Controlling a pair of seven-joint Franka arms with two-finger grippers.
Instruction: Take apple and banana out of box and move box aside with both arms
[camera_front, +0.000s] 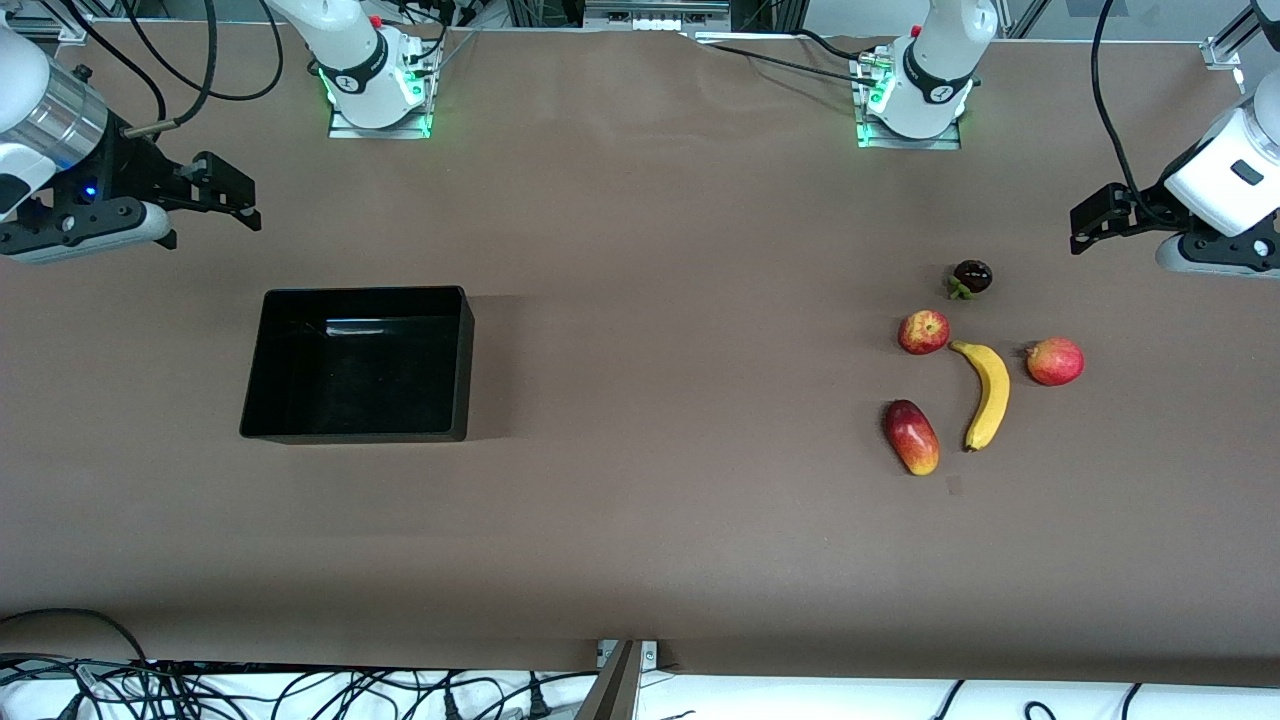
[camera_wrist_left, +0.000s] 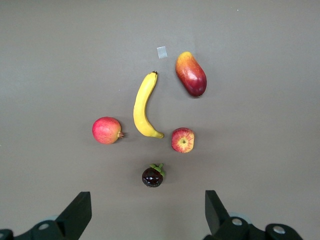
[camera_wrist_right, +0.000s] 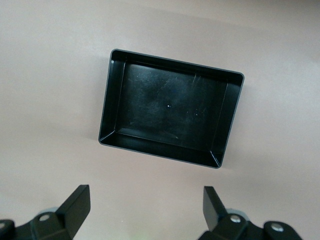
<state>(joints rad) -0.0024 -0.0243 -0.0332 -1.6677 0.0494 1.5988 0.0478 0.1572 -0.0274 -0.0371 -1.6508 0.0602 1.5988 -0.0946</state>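
The black box (camera_front: 366, 293) sits empty on the brown table toward the right arm's end; it also shows in the right wrist view (camera_wrist_right: 114, 105). The yellow banana (camera_front: 988, 393) and the small red apple (camera_front: 923, 332) lie side by side toward the left arm's end, also seen in the left wrist view as banana (camera_wrist_left: 142, 105) and apple (camera_wrist_left: 183, 140). My left gripper (camera_front: 1092, 222) hangs open and empty over bare table beside the fruits (camera_wrist_left: 147, 200). My right gripper (camera_front: 238, 198) hangs open and empty over bare table farther from the front camera than the box (camera_wrist_right: 146, 194).
A dark mangosteen (camera_front: 972, 277), a round red pomegranate (camera_front: 1055, 361) and a red-yellow mango (camera_front: 911, 436) lie around the banana. A small pale tape scrap (camera_front: 953, 485) lies near the mango. Cables run along the table's front edge.
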